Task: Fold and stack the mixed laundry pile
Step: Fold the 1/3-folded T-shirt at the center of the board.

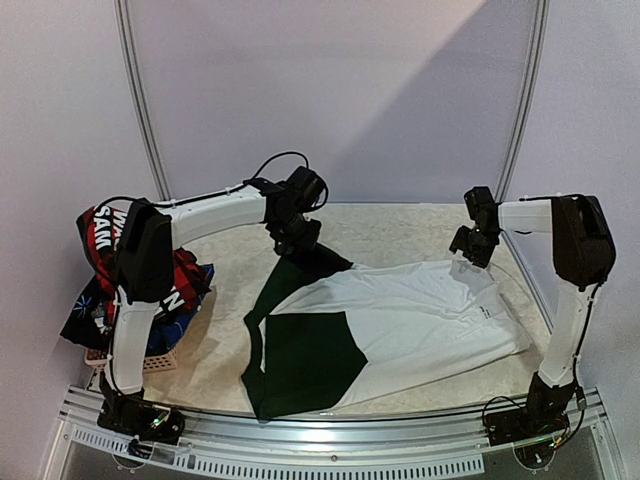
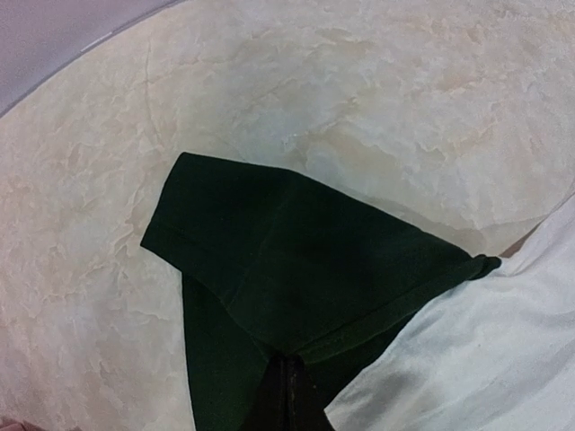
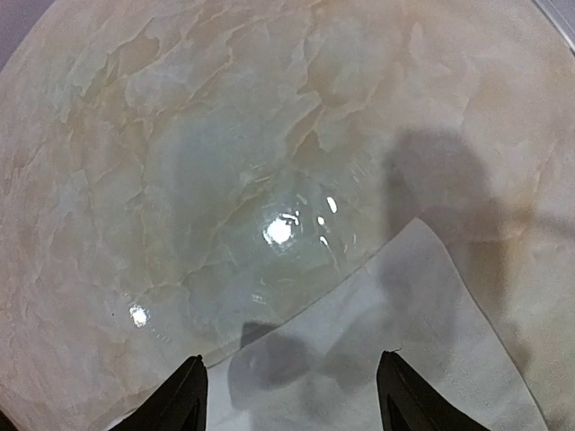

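White T-shirt (image 1: 420,315) with dark green panel and sleeves, soft and matte, lay spread flat on the glossy marbled tabletop (image 1: 390,225). Left claw (image 2: 289,395) was clamped on one green sleeve (image 2: 296,260). Right claw (image 3: 292,395) stood apart above a white corner. The laundry pile (image 1: 100,235) was heaped on a woven basket (image 1: 160,362) at left.

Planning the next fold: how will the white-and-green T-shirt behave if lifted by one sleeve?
Probably floppy: the T-shirt lies flat with soft wrinkles, and its green sleeve bunches where the shut left gripper pinches it. Likely light: thin cloth. It may slide on the glossy table, as the open right gripper holds nothing.
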You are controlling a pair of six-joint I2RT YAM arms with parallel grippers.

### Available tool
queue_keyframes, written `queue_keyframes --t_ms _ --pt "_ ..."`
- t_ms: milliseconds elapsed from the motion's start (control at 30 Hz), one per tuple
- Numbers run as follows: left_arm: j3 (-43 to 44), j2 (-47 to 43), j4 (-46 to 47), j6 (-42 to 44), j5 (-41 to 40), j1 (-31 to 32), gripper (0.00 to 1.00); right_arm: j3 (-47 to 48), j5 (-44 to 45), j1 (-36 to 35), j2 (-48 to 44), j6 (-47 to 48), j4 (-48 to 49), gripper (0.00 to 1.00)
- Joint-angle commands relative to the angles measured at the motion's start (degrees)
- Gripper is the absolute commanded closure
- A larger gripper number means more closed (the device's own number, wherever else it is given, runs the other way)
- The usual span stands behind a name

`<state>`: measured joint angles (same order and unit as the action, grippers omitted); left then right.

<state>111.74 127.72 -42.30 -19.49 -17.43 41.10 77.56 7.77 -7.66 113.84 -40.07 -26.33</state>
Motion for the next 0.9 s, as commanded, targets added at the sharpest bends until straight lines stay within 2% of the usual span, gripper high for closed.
queue_keyframes --t_ms 0,200,367,667,867 --pt "-1.91 -2.22 1.42 0.43 -0.35 0.73 1.0 3.67 -0.62 0.62 4.21 -0.53 -2.66 0.35" --pt "-3.25 -2.64 2.06 0.41 0.02 1.08 1.0 6.06 -0.18 1.31 7.3 -0.53 -3.81 0.39" --pt "-4.51 -2.81 2.79 0.32 0.13 1.17 1.0 7.61 0.13 1.42 9.57 0.01 -4.66 0.49" --pt "-4.79 -2.71 2.96 0.71 0.07 1.15 1.0 9.61 0.59 1.36 11.08 1.93 -6.24 0.83" --pt "-4.28 -2.65 2.5 1.01 0.06 1.13 1.0 9.71 1.37 1.42 11.23 2.95 -6.54 1.0"
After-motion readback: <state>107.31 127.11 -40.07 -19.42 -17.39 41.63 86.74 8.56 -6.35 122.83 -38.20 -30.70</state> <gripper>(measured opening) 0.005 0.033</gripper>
